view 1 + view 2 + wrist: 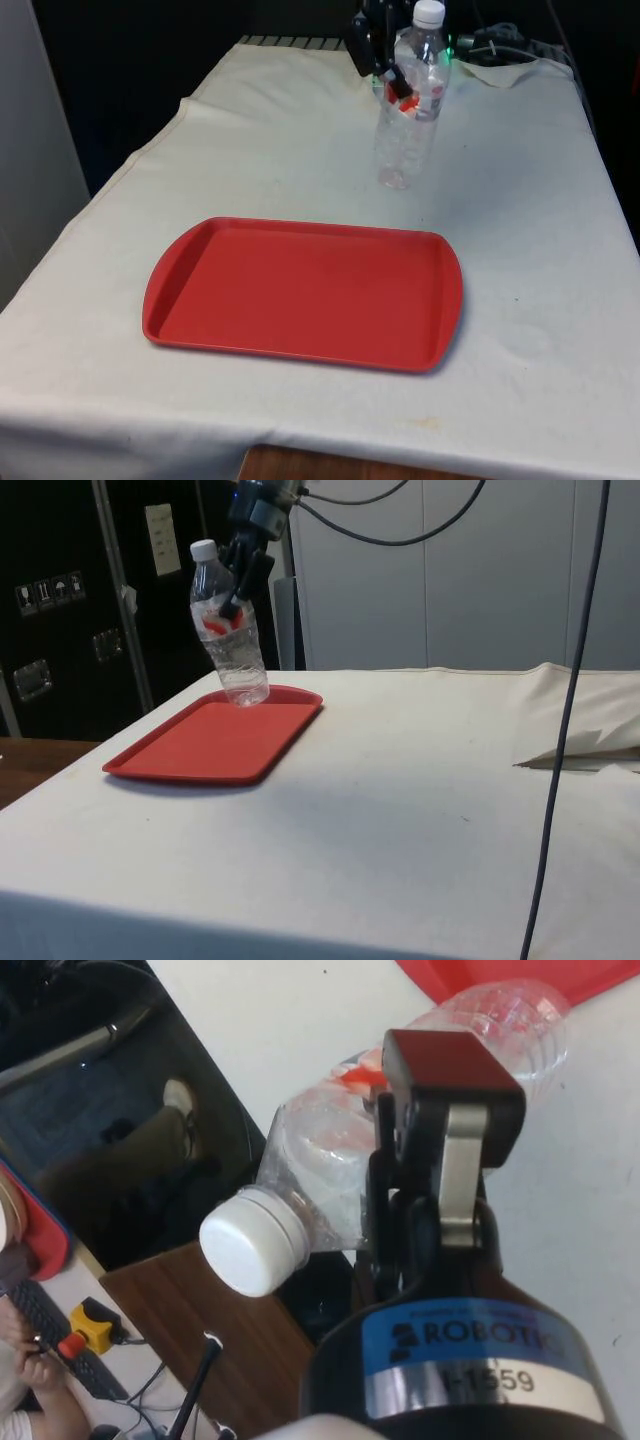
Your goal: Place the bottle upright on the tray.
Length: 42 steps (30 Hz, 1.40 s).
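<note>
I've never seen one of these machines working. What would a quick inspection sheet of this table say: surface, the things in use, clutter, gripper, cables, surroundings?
Surface: table under a white cloth, creased at one corner.
Job's things: clear plastic bottle with a white cap and red label, held in the air and tilted, beyond the tray's far edge; flat red plastic tray, with nothing on it.
Clutter: nothing seen on the cloth.
Gripper: black two-finger gripper, shut on the bottle near its label.
Cables: dark cables hang in the side view; more lie at the table's far end.
Surroundings: black curtains, dark cabinets, a person's hand at a keyboard.
</note>
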{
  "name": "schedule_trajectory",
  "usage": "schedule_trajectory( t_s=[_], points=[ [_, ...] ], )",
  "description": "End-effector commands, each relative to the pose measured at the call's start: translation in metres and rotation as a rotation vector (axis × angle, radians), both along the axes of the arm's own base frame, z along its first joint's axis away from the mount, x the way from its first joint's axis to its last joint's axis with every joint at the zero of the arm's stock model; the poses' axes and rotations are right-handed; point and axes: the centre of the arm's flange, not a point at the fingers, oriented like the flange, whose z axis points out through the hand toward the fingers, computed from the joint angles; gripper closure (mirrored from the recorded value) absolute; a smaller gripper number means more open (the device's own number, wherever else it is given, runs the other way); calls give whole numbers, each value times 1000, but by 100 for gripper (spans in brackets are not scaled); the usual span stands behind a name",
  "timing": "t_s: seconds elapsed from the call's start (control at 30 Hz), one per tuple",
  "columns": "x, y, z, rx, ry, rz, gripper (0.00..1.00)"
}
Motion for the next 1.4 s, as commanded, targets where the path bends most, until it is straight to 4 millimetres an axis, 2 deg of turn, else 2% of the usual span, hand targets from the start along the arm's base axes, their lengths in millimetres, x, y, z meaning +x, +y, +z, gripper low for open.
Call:
schedule_trajectory(
  t_s=[0.0,0.4,0.87,1.37],
  points=[
    [2,0,0,-6,-18,-4,66],
    [16,-3,-8,-20,-25,-4,66],
    [49,-16,-16,12,-69,-31,66],
    [52,-17,-22,12,-74,-34,66]
  ],
)
